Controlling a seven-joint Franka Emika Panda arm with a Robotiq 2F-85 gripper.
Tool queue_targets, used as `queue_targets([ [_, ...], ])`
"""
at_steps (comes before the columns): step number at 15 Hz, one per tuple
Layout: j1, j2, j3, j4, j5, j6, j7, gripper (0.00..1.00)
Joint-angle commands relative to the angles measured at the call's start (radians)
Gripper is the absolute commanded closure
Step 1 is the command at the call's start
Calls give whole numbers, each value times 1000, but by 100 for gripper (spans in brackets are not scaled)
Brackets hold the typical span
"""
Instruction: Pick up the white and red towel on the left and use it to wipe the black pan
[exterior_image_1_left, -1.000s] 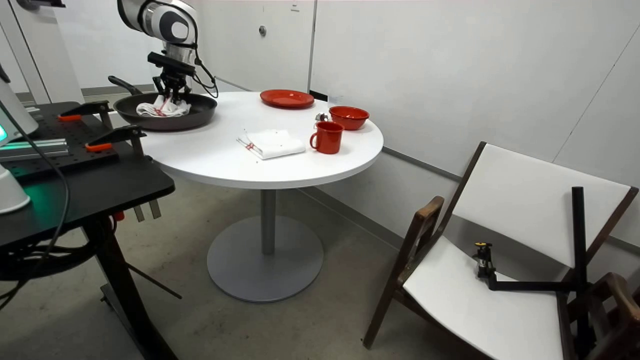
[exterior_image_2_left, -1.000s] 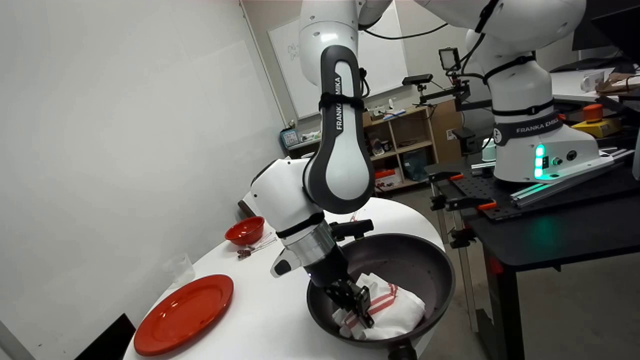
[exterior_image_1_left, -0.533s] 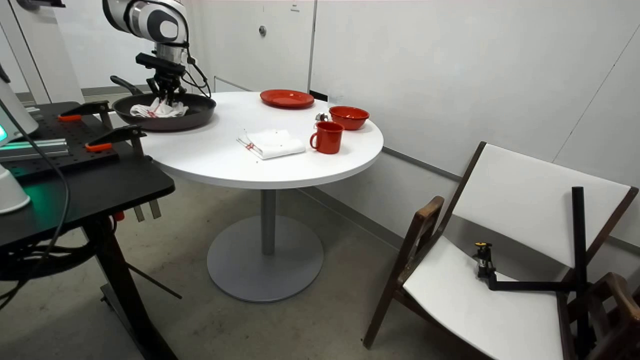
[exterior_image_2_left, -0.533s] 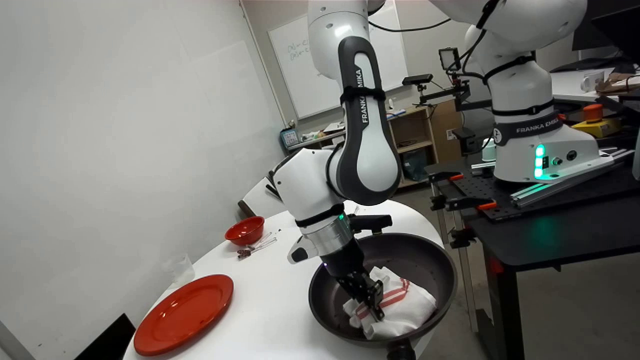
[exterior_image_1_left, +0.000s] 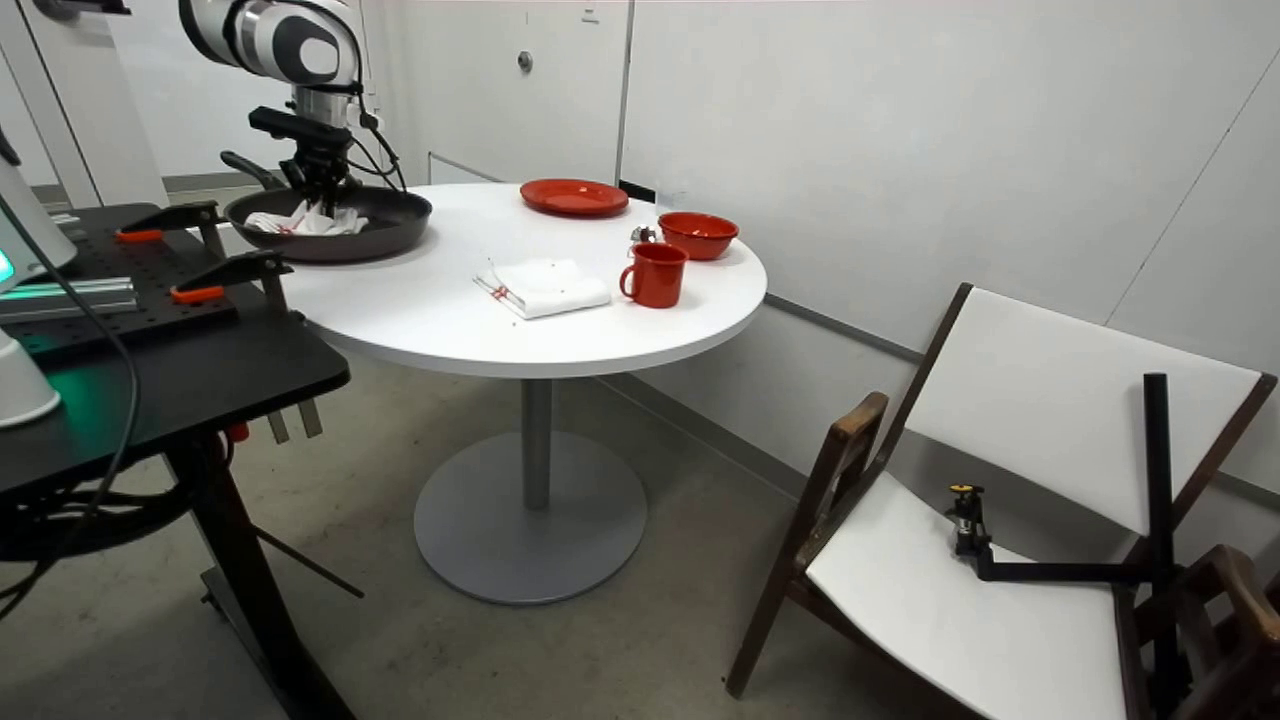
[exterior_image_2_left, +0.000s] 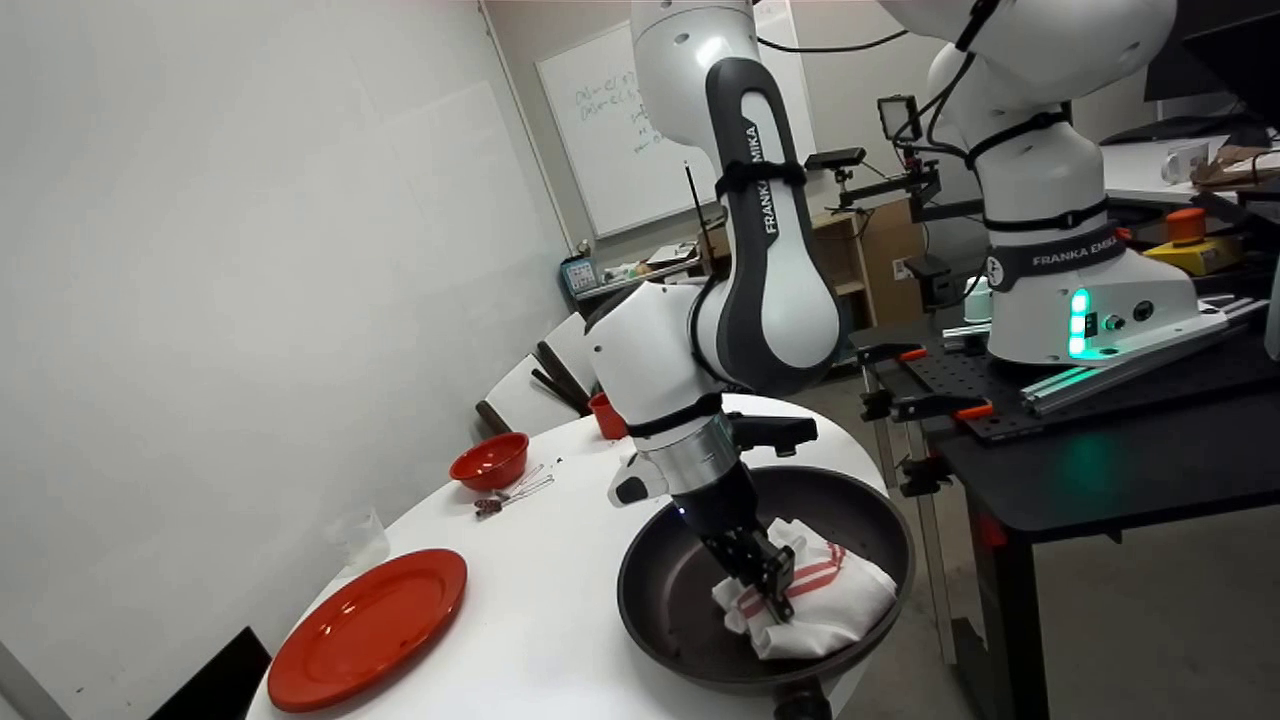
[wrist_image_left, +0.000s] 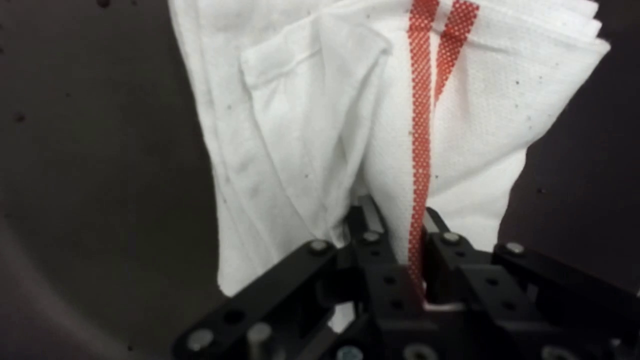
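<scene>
The white towel with red stripes (exterior_image_2_left: 845, 600) lies bunched in the black pan (exterior_image_2_left: 680, 585). It also shows in an exterior view (exterior_image_1_left: 345, 223) and fills much of the wrist view (wrist_image_left: 310, 130). My gripper (wrist_image_left: 397, 215) is shut on a fold of this towel, with a red stripe running between the fingers. The gripper (exterior_image_2_left: 778, 605) points down into the pan, and the towel rests on the pan's floor. The fingertips are partly sunk in the cloth. Small dark specks show on the towel and pan floor.
A second folded white towel (exterior_image_1_left: 550, 288) lies on the round white table (exterior_image_1_left: 430, 325). A red mug (exterior_image_1_left: 657, 276), red bowl (exterior_image_1_left: 698, 236) and red plate (exterior_image_1_left: 575, 198) stand farther along it. A whisk-like utensil (exterior_image_2_left: 515, 497) lies by the bowl. The pan's handle (exterior_image_2_left: 803, 700) sticks outward.
My gripper and the held towel have slid across the pan toward the side of the robot's base. The pan has shifted only very slightly. The red mug has come into view behind the arm.
</scene>
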Motion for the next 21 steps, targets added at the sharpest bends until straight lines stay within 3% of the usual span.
queue_targets([
  [1, 25, 29, -39, -87, -21, 58, 53, 95],
  [10, 74, 5, -109, -178, -27, 180, 155, 95],
  [12, 118, 3, -159, -182, -33, 194, 199, 95],
  [17, 301, -15, -358, -207, -68, 207, 383, 95],
  [21, 385, -2, -441, -206, -91, 202, 469, 95],
])
